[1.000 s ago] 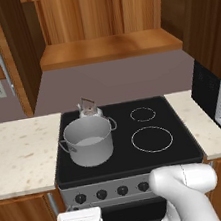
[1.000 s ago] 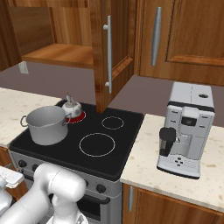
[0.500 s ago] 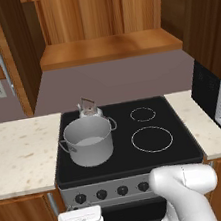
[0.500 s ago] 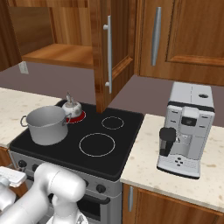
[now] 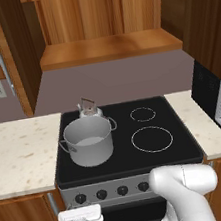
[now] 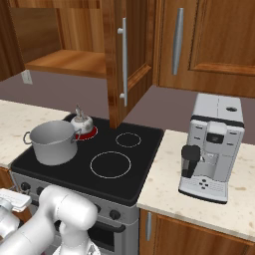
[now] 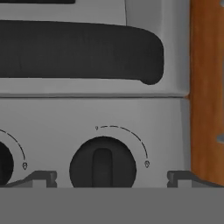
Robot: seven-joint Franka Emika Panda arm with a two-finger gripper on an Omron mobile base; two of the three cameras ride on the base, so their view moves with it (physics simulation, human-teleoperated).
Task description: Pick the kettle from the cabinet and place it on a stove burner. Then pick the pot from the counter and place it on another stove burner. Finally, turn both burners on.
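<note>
Facing the stove's front panel, my gripper (image 7: 103, 177) stands spread wide, its two dark fingertips (image 7: 41, 178) set on either side of a round black knob (image 7: 103, 162) and clear of it. That knob sits straight ahead of me, its ridge running upright in the hand view, with a dashed arc and small marks around it. A second knob (image 7: 4, 162) shows partly at the left edge of that view. Beyond the knob, across the panel, runs the dark bar of the oven handle (image 7: 78, 51); to my right the grey panel ends at a strip of brown wood (image 7: 205, 87), so room is tight on that side.

From the left base view my hand is low in front of the stove (image 5: 183, 141), under the row of knobs. There the pot (image 5: 88, 142) stands on the near left burner, high above my hand, open-topped with nothing I can make out inside but its pale bottom. The kettle (image 5: 88, 109) stands just behind the pot on the far left burner. The right base view adds that the burner (image 6: 90, 132) under the kettle glows red, which the left base view hides. The two right-hand burner rings (image 5: 152, 139) are bare.

The cabinet (image 5: 110, 46) hangs open above the stove with its shelf bare. The counter (image 5: 18, 155) lies to the left of the stove, and a coffee machine (image 6: 211, 147) stands on the counter stretch to the right.
</note>
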